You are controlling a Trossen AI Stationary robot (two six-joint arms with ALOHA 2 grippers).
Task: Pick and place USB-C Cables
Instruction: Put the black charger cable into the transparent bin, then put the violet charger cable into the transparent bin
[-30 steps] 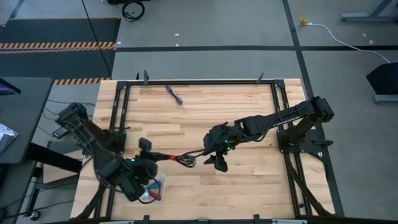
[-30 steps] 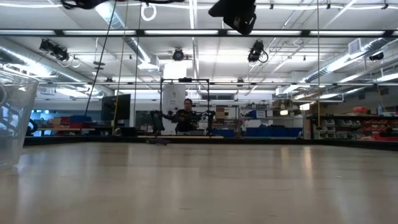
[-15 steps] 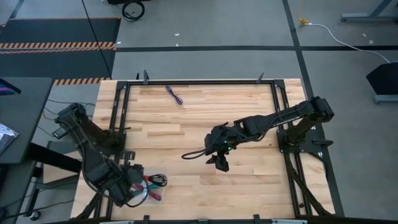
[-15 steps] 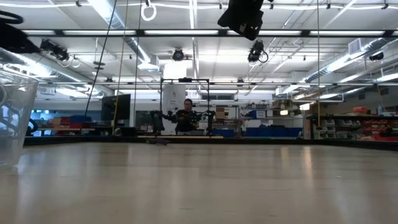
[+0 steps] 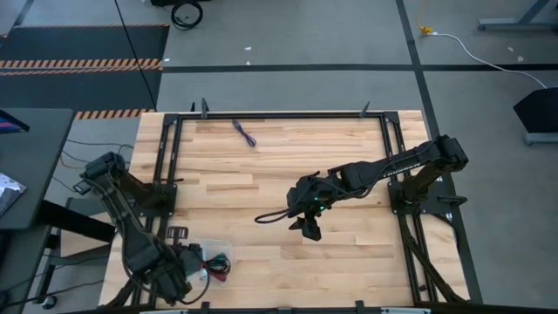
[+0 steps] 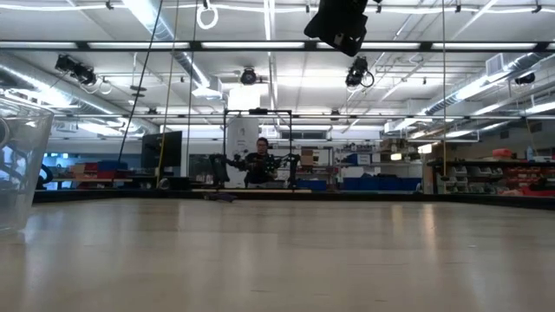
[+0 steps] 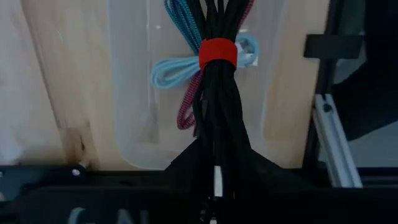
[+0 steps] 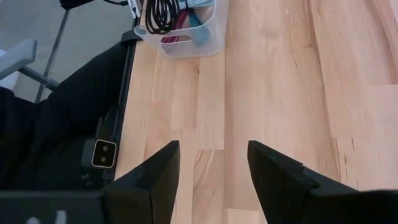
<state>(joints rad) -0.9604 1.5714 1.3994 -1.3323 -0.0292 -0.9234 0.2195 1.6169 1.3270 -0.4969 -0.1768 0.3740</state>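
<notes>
My left gripper (image 5: 193, 267) is at the table's near left corner, shut on the black cable with a red band (image 7: 217, 55), above a clear bin (image 5: 224, 276). Light blue (image 7: 171, 68), teal (image 7: 180, 18) and maroon-red (image 7: 186, 112) cables lie in the bin. The purple cable (image 5: 244, 133) lies on the table near its far edge. My right gripper (image 5: 302, 223) hovers open and empty above the table's middle, and its fingers (image 8: 158, 171) stand apart. My left gripper pinches the black cable bundle at one end (image 7: 216, 134), short of the red band. The fingers point straight down and lie along the bundle. The bundle's looped far end (image 8: 159, 15) reaches into the bin, above the other cables.
The bin also shows at the left of the low view (image 6: 17, 165) and in the right wrist view (image 8: 186, 43). A black metal frame (image 5: 279, 114) runs around the tabletop. Bare wood lies between the bin and my right gripper. A person (image 6: 258, 165) stands far behind the table.
My left gripper has carried the black cable from near the table's middle toward its near left corner, until it is over the bin. The cable's loops now hang into the bin.
</notes>
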